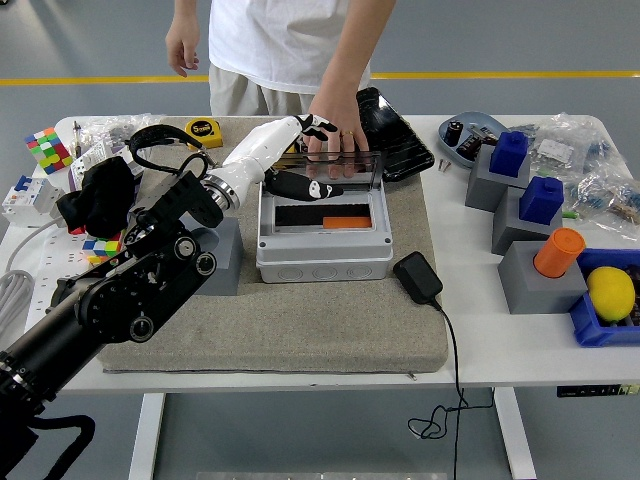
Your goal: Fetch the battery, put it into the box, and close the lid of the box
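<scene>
Person [290, 40] cut off at top edge, head & shoulders out of frame. Left hand [300, 160] covers the far-left rim of the box [322, 245]; whether its fingers touch the clear lid [335, 168] can't be told. Left arm's base runs off bottom-left corner. Items in grey tray [470, 135] too small to ID

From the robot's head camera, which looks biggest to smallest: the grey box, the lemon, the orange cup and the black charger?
1. Grey box, clearly largest.
2. Lemon and orange cup look about alike, so I won't rank them.
3. Black charger, smaller than either.
</scene>
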